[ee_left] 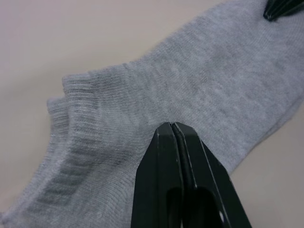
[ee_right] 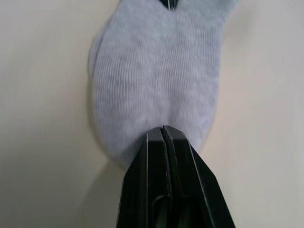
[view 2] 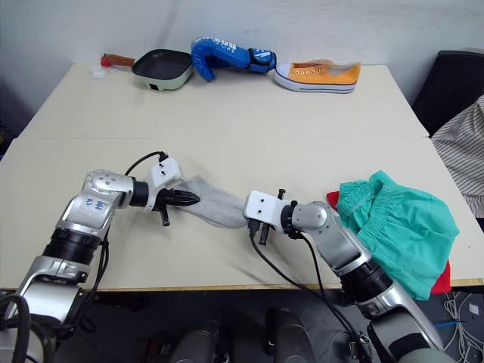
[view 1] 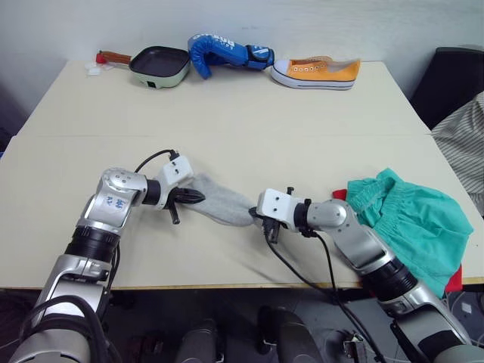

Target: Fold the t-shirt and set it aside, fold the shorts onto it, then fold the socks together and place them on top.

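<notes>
We found the socks (view 1: 221,203) lying on the table (view 1: 249,128) near its front edge, stretched between both grippers. The left gripper (view 1: 198,197) had its fingers (ee_left: 173,156) pressed together on the ribbed cuff end. The right gripper (view 1: 253,215) likewise had its fingers (ee_right: 164,152) closed tight on the toe end. We noted the shorts (view 1: 412,223) heaped on the t-shirt (view 1: 454,281) at the robot's right.

White lettering on the blue boxing glove (view 1: 224,51) at the table's far edge: too small to read. Blue marks on the left arm's silver shell (view 1: 115,201): illegible. No other text legible.
</notes>
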You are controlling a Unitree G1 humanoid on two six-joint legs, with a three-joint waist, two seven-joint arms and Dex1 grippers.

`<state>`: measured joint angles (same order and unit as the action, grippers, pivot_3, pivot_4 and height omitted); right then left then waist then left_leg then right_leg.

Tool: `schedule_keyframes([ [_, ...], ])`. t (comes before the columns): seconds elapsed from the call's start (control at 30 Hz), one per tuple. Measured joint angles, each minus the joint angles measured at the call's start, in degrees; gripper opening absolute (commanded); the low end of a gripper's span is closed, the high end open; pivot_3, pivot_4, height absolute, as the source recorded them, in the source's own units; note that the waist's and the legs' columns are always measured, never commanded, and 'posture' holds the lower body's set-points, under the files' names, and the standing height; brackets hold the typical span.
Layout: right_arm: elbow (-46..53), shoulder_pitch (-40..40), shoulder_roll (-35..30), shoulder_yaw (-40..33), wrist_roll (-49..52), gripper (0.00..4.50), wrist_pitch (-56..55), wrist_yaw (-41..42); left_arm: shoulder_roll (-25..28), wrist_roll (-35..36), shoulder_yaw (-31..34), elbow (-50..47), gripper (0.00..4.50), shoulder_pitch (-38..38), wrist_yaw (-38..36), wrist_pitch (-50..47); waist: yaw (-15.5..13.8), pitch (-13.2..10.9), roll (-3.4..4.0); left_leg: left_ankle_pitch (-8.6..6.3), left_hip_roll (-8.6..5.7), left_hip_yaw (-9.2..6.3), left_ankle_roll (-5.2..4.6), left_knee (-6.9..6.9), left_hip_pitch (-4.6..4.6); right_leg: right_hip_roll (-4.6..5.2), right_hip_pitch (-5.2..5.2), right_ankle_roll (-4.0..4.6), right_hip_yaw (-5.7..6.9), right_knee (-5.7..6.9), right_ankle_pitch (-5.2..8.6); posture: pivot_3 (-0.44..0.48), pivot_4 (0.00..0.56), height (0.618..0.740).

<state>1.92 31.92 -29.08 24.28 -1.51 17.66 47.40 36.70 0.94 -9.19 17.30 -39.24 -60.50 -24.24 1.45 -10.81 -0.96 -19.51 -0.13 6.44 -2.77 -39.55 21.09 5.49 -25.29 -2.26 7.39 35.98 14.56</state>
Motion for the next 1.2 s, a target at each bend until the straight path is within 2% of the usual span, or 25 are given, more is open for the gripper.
schedule_keyframes([
  [0.13, 3.1, -1.9, 2.1, -4.8, 5.8, 0.0, 7.7, 0.6, -0.5, 0.9, 1.4, -1.5, 0.03, 1.5, 2.3, -0.5, 0.0, 0.0, 0.0, 0.0, 0.02, -0.02, 0.01, 0.0, 0.02, 0.0, -0.01, 0.0, 0.01, 0.01, 0.0, 0.0, 0.15, 0.74],
  [0.3, 14.1, -6.6, 4.2, -12.5, 14.5, 0.0, 23.9, -2.6, -2.0, 1.0, 1.2, 0.4, 0.03, 0.7, 3.0, 1.0, -0.5, 0.0, -0.01, -0.01, 0.0, -0.08, 0.01, -0.01, 0.06, 0.03, 0.01, 0.01, 0.03, -0.01, 0.0, 0.0, 0.15, 0.74],
  [0.33, 16.8, -9.1, 5.3, -15.1, 17.2, 0.17, 28.9, -4.0, -2.4, 1.0, 0.7, 1.7, 0.01, -0.2, 3.0, 2.0, -1.0, 0.0, -0.02, -0.01, 0.0, -0.1, 0.01, -0.01, 0.06, 0.04, 0.01, 0.01, 0.05, -0.02, 0.0, 0.0, 0.15, 0.74],
  [0.4, 20.2, -13.0, 8.2, -19.1, 22.1, 0.54, 37.9, -6.6, -2.4, 1.0, -0.1, 3.6, 0.0, -1.0, 2.8, 3.8, -1.3, 0.0, -0.01, -0.01, -0.01, -0.08, 0.02, -0.01, 0.05, 0.05, 0.0, 0.01, 0.04, -0.01, -0.01, 0.0, 0.15, 0.74],
  [0.57, 25.3, -18.0, 16.7, -27.6, 30.6, 2.11, 56.2, -13.4, -2.3, 0.8, -0.9, 6.3, 0.0, -2.2, 2.3, 6.7, -1.4, 0.1, 0.01, -0.03, -0.02, -0.09, 0.0, -0.01, 0.02, 0.09, -0.01, 0.03, 0.02, -0.03, -0.01, 0.0, 0.15, 0.74],
  [0.67, 25.3, -17.4, 25.8, -33.1, 33.4, 3.11, 63.9, -17.8, -2.3, 0.7, -1.1, 7.8, 0.0, -2.8, 1.9, 7.4, -1.3, 0.2, 0.09, -0.03, -0.02, -0.09, 0.0, 0.02, 0.02, 0.09, -0.04, 0.03, 0.01, 0.0, -0.01, 0.0, 0.15, 0.74],
  [0.77, 21.4, -13.1, 34.9, -39.3, 33.9, 4.12, 68.8, -22.8, -2.3, 0.3, -1.3, 8.3, 0.0, -3.0, 1.7, 8.0, -1.2, 0.4, 0.17, -0.03, -0.02, -0.08, 0.01, 0.05, 0.01, 0.08, -0.05, 0.03, 0.0, 0.01, -0.01, 0.0, 0.15, 0.74],
  [0.83, 18.5, -10.2, 38.3, -42.3, 33.9, 4.12, 70.0, -25.5, -2.5, 0.0, -1.7, 8.4, 0.0, -3.1, 1.7, 8.1, -1.1, 0.8, 0.29, -0.03, -0.04, -0.08, 0.01, 0.14, 0.01, 0.08, -0.06, 0.03, -0.03, 0.01, -0.01, 0.0, 0.15, 0.74],
  [1.03, 8.5, -4.5, 38.4, -46.2, 36.5, 4.12, 67.8, -30.1, -2.8, -0.5, -2.1, 9.0, 0.0, -3.0, 2.2, 8.5, -0.9, 1.5, 0.31, -0.03, -0.08, -0.11, 0.0, 0.21, -0.13, 0.11, 0.07, 0.03, -0.07, -0.03, -0.01, 0.0, 0.15, 0.74],
  [1.1, 5.5, -3.4, 38.4, -47.2, 38.1, 4.12, 65.8, -32.2, -2.8, -0.7, -2.1, 9.0, 0.0, -2.9, 2.2, 8.4, -0.9, 1.6, 0.29, -0.08, -0.1, -0.13, -0.02, 0.35, -0.54, 0.16, 0.49, 0.03, -0.07, -0.2, -0.01, 0.0, 0.15, 0.74],
  [1.2, 3.3, -3.1, 38.3, -47.3, 39.6, 3.39, 63.3, -34.9, -2.8, -0.9, -2.1, 9.1, 0.0, -2.9, 2.3, 8.1, -1.0, 1.6, 0.31, -0.32, -0.11, -0.21, 0.23, 0.5, -0.87, 0.18, 0.85, 0.03, -0.16, -0.45, 0.0, 0.0, 0.15, 0.74],
])
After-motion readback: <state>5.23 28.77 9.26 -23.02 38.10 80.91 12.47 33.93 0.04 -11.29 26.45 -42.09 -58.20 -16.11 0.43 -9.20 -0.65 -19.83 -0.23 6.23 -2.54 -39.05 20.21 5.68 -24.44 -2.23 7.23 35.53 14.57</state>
